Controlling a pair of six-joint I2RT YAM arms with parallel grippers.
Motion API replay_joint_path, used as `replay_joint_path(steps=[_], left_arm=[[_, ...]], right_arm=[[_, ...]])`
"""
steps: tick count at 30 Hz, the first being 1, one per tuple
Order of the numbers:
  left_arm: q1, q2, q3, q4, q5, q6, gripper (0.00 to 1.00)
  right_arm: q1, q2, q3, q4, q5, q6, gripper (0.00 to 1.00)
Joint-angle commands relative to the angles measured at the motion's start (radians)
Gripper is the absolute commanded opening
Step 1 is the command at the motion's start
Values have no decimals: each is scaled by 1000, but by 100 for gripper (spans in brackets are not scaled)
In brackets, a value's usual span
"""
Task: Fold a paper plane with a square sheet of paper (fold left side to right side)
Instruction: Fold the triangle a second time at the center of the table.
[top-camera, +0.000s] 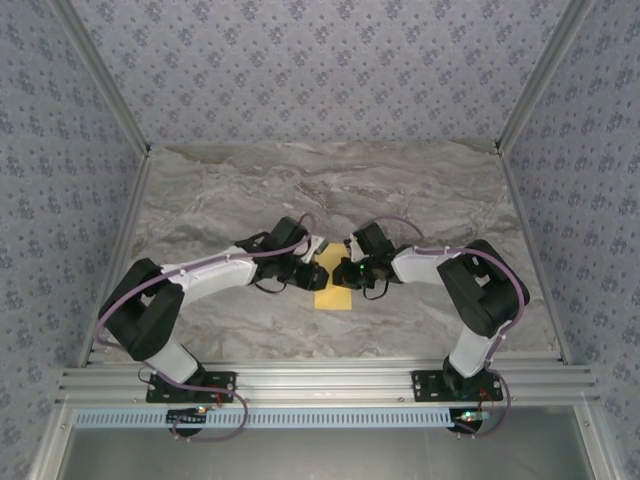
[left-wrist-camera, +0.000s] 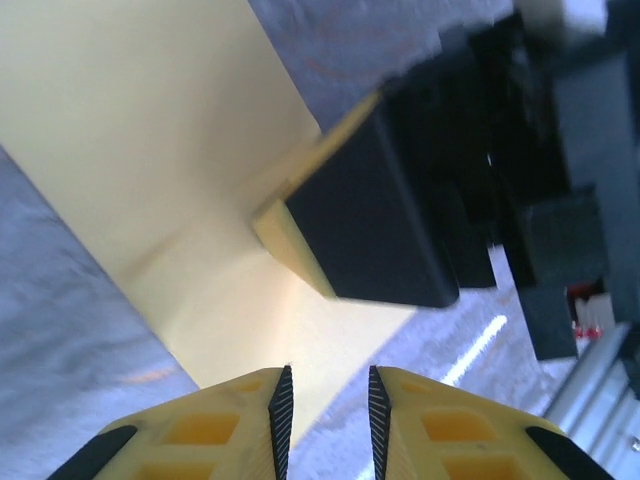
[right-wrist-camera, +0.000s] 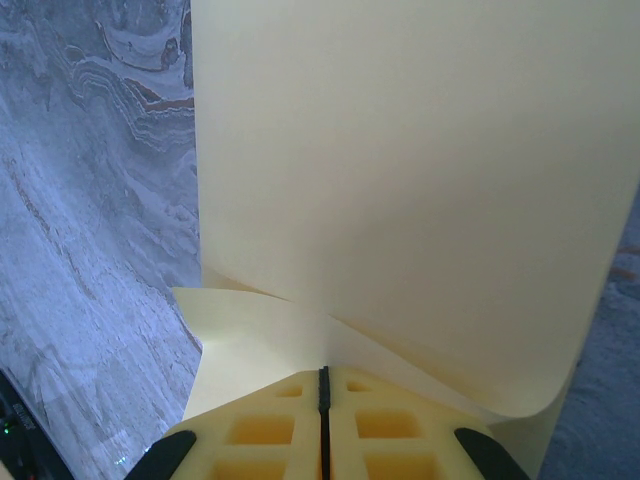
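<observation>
Okay, the square sheet of paper (top-camera: 334, 285) lies at the middle of the marble-patterned tabletop (top-camera: 420, 190), right between your two claws. From the top camera it reads as a narrow yellow-orange rectangle with its long side running away from the arm bases. Its middle is under the claw tips.

Your right claw (right-wrist-camera: 323, 388) is closed and pinching the paper. In the right wrist view the yellow fingers meet on a thin dark line, and the sheet (right-wrist-camera: 420, 180) comes out of that line and rises as a broad pale flap with its lower right edge curled. A second layer of the sheet (right-wrist-camera: 225, 330) lies flat on the tabletop (right-wrist-camera: 90, 250) under the flap.

In the left wrist view one of the right claw's fingers (left-wrist-camera: 370, 220) shows as a dark block clamped on a raised fold, with creases running away from the pinch across the sheet (left-wrist-camera: 150, 130).

Your left claw (left-wrist-camera: 327, 388) is open. There is a clear gap between the ribbed pads and nothing in it. Its tips sit over the middle of the sheet, but you can't tell if they touch it.

From above, the left claw (top-camera: 318, 256) and right claw (top-camera: 348, 272) face each other just apart over the paper's middle. Both arms bend inward from bases on the near rail (top-camera: 320, 385).
</observation>
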Motion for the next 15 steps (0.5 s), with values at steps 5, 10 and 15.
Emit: replay_joint_path(steps=[5,10,15], left_arm=[[-22,45,-25,104,114,-88,28],[-23,100,-20,91,93,-82,27],[-23,130,-31,77,67,-77,27]], right_arm=[[5,37,-6,-56,28,-13,10],[5,39,-2,-64,28,-15,10],[6,39,0,-73,31,-22,10]])
